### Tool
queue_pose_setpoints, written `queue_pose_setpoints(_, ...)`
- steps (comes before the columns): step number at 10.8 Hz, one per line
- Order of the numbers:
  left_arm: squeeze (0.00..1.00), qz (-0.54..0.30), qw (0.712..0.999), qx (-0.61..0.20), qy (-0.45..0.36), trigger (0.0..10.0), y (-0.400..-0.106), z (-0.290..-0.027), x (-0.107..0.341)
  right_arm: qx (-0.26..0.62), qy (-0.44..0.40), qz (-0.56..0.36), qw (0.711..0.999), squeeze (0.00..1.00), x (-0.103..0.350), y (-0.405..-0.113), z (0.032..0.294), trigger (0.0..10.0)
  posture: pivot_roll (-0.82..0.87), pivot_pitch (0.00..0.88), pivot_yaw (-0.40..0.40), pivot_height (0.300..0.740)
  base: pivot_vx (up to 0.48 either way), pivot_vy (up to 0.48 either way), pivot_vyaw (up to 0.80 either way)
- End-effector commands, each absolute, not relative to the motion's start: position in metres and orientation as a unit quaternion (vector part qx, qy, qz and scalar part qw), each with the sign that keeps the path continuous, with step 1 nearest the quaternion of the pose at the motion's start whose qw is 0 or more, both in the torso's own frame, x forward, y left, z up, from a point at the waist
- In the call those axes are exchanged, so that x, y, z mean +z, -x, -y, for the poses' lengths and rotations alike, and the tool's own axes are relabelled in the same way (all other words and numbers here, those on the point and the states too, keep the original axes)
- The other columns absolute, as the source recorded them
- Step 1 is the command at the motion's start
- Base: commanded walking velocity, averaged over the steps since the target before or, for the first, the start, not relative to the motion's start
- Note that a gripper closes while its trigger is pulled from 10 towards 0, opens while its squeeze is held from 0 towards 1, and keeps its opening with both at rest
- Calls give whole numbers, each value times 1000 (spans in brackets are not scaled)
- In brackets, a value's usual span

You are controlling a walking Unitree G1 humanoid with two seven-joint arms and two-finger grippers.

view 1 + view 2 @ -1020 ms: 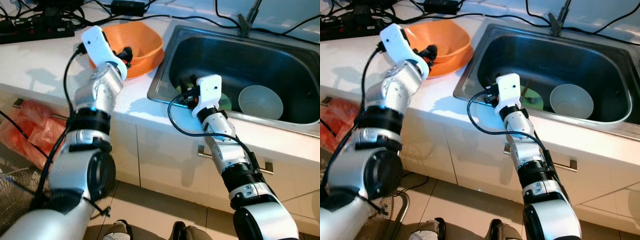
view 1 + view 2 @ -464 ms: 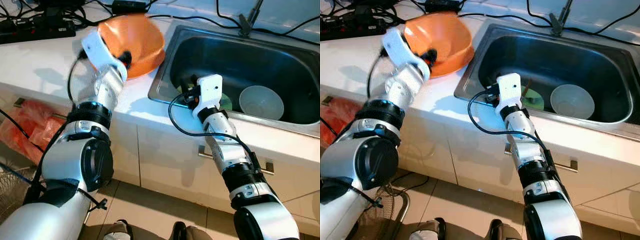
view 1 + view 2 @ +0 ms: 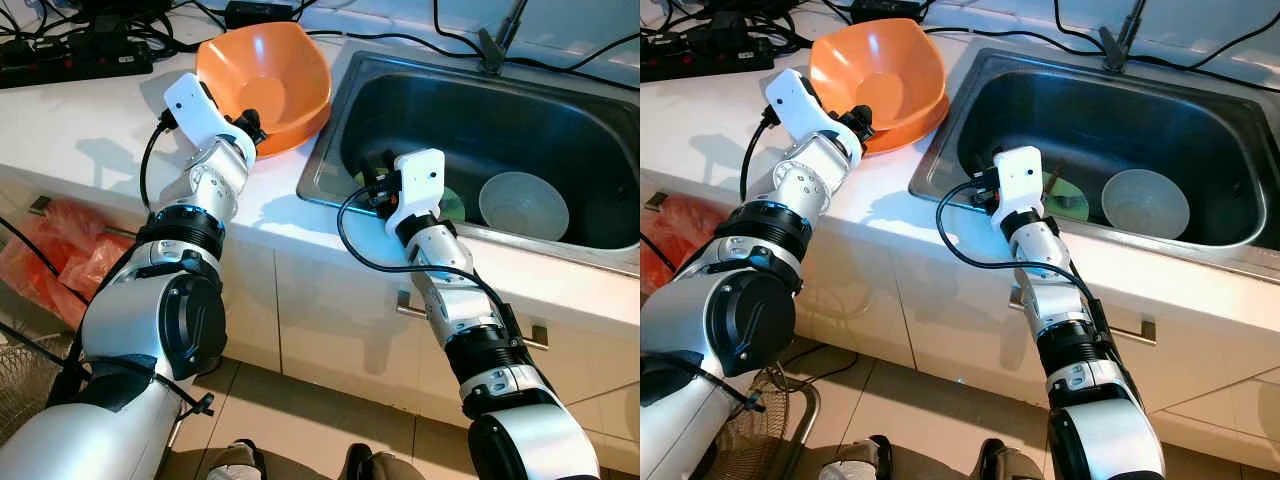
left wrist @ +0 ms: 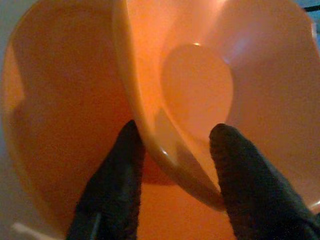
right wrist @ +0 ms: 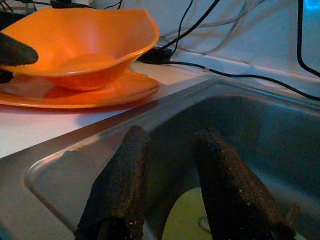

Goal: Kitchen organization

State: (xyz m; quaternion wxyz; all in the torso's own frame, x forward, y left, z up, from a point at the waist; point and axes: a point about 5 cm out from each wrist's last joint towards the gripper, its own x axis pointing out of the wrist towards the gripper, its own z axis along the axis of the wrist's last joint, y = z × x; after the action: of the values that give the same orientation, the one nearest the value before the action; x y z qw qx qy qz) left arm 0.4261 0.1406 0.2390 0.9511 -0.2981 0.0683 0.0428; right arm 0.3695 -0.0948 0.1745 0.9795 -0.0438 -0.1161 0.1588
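My left gripper (image 3: 250, 122) is shut on the near rim of an orange bowl (image 3: 265, 80) and holds it tilted on the counter, beside the sink's left edge. The left wrist view has one black finger (image 4: 117, 175) outside the bowl wall and one inside. An orange plate (image 5: 107, 92) lies flat on the counter under the bowl. My right gripper (image 3: 372, 187) hangs open inside the steel sink (image 3: 325, 120), near its left wall, over a green plate (image 3: 452, 205). A white bowl (image 3: 523, 205) stands upright in the sink to the right.
A black power strip (image 3: 70, 55) and several cables lie along the back of the white counter. The faucet base (image 3: 490, 48) rises behind the sink. A red plastic bag (image 3: 60, 262) hangs on a cabinet handle at the left.
The left gripper has tipped the orange bowl on the plate, so its inside now faces up and toward me. The right arm has not moved.
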Motion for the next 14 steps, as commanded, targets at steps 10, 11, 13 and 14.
queue_pose_setpoints(10, 0, -93, 947, 57, 303, 0, -424, -143, 220, 154, 45, 71, 985, 0, 154, -367, 100, 10000, 73, 145, -36, 740, 0, 0, 0)
queue_pose_setpoints(11, 0, -91, 946, 58, 305, 0, -424, -143, 220, 153, 45, 71, 985, 0, 154, -367, 100, 10000, 73, 145, -37, 740, 0, 0, 0)
queue_pose_setpoints(13, 0, -49, 943, 45, 326, 0, -425, -143, 230, 153, 45, 72, 985, 0, 154, -367, 100, 10000, 75, 145, -39, 740, 0, 0, 0)
queue_pose_setpoints(14, 0, -10, 942, 27, 334, 0, -425, -142, 239, 152, 45, 71, 985, 0, 154, -367, 100, 10000, 76, 143, -40, 740, 0, 0, 0)
